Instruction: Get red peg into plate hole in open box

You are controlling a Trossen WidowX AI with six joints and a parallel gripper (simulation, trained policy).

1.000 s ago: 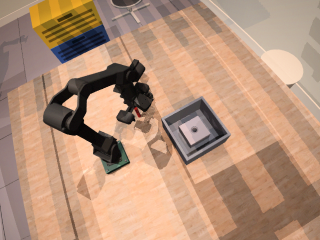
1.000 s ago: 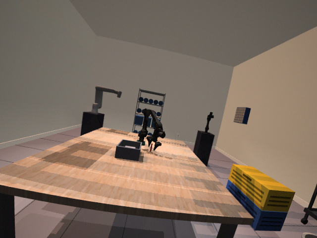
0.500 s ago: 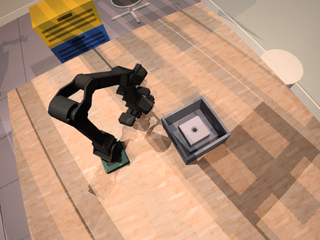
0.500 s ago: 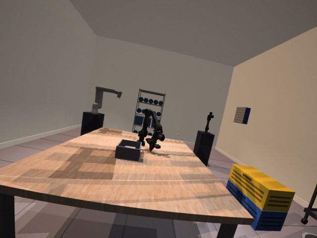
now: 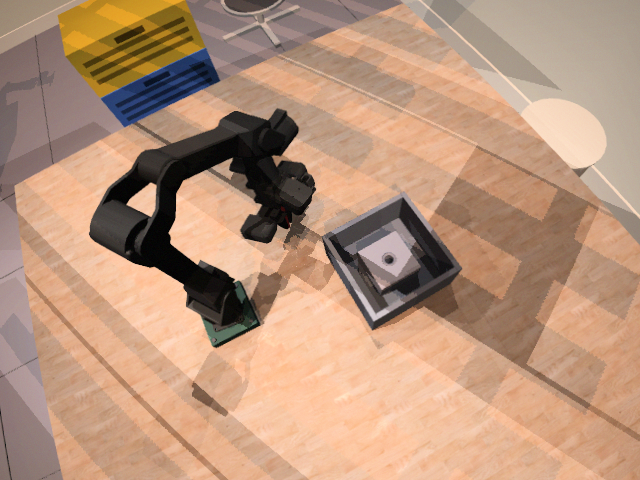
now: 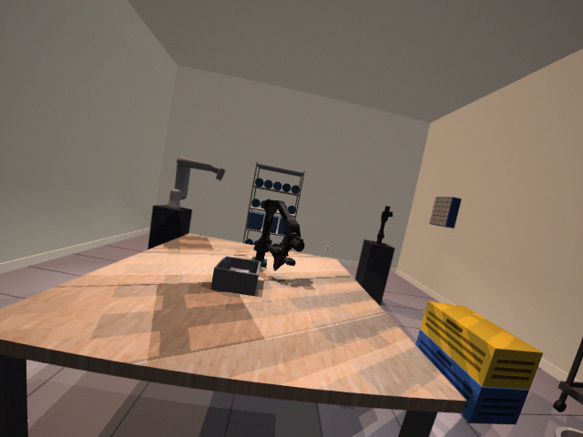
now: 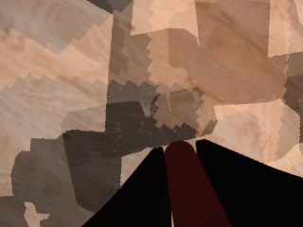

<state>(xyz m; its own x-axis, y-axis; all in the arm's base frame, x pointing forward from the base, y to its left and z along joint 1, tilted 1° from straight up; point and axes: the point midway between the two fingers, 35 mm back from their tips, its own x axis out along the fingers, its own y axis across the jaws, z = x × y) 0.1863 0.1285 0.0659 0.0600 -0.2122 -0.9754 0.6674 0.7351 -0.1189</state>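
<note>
Firmly between the tool's fingertips, red peg [image 5: 283,209] [image 6: 276,262] [image 7: 187,182].

- the gripper [image 5: 283,215] [image 6: 278,263] [image 7: 180,153] sits higher over the wooden table [image 5: 320,392] [image 6: 263,324] [image 7: 237,57] than in both earlier exterior views.
- the red peg [image 5: 285,217] [image 7: 189,189], upright a second ago, now leans in the gripper, higher up.
- from above, its red shows again, after being hidden half a second ago.
- shadows have shifted across the tabletop and now cross the pale plate [image 5: 379,266].
</note>
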